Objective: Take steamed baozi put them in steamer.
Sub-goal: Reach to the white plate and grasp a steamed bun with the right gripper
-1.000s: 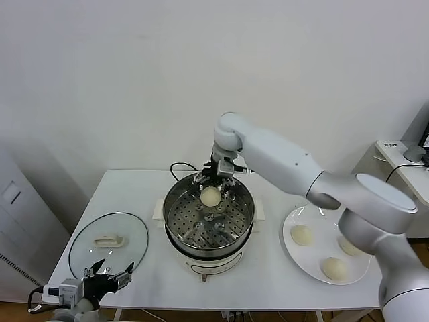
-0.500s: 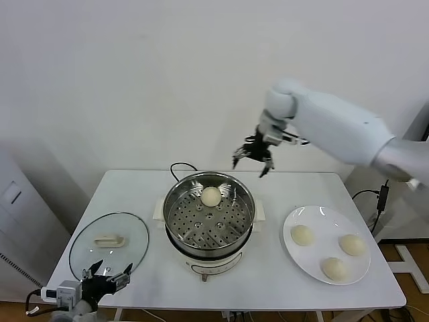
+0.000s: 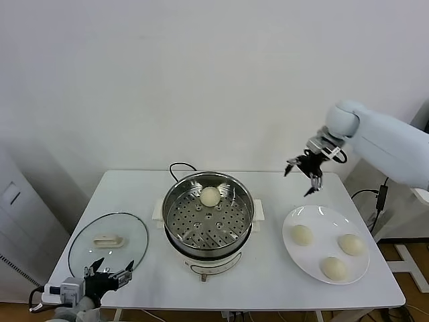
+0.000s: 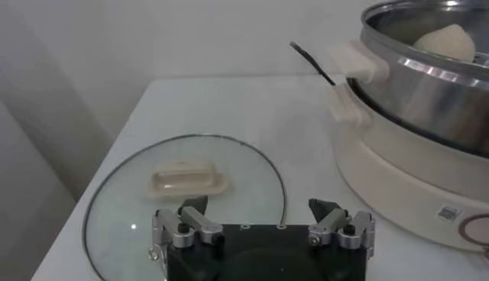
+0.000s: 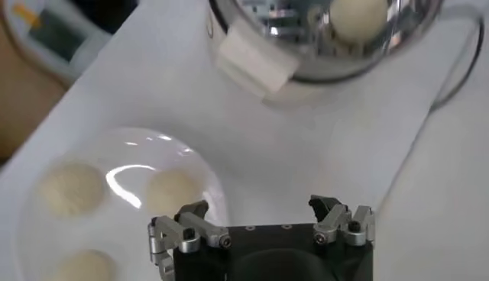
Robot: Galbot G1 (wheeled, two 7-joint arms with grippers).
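Baozi (image 3: pixel 210 196) in steamer (image 3: pixel 209 249); lid (image 3: pixel 108 242) beside.

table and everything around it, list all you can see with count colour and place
baozi in the steamer: one, pale cream, on the perforated tray toward the back
baozi on the plate: three, pale cream, spread over the plate
steamer: one, shiny steel pot on a white base, table centre
plate: one, white, right of the steamer
glass lid: one, clear with a cream handle, flat on the table, left of the steamer
cord: one, black, behind the steamer
table: one, white
left gripper: open, empty, low at the front left by the lid
right gripper: open, empty, raised between steamer and plate
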